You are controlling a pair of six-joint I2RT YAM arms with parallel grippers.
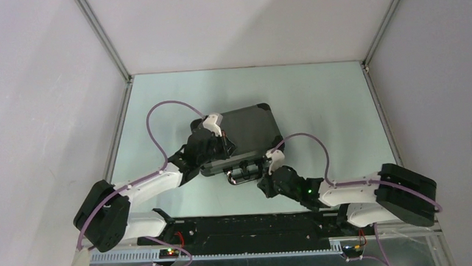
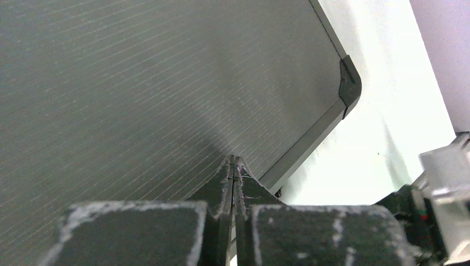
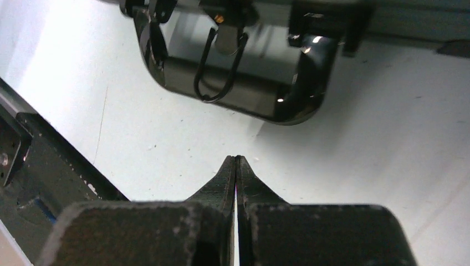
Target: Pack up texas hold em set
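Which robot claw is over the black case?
The left gripper: its shut tips are over the case lid. The right gripper, also shut, is off the case, above bare table near the handle.

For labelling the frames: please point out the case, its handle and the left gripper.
case [image 1: 255, 129]: top view, lid centre.
handle [image 3: 260, 105]: right wrist view, its bar.
left gripper [image 2: 235, 160]: left wrist view, between fingertips.
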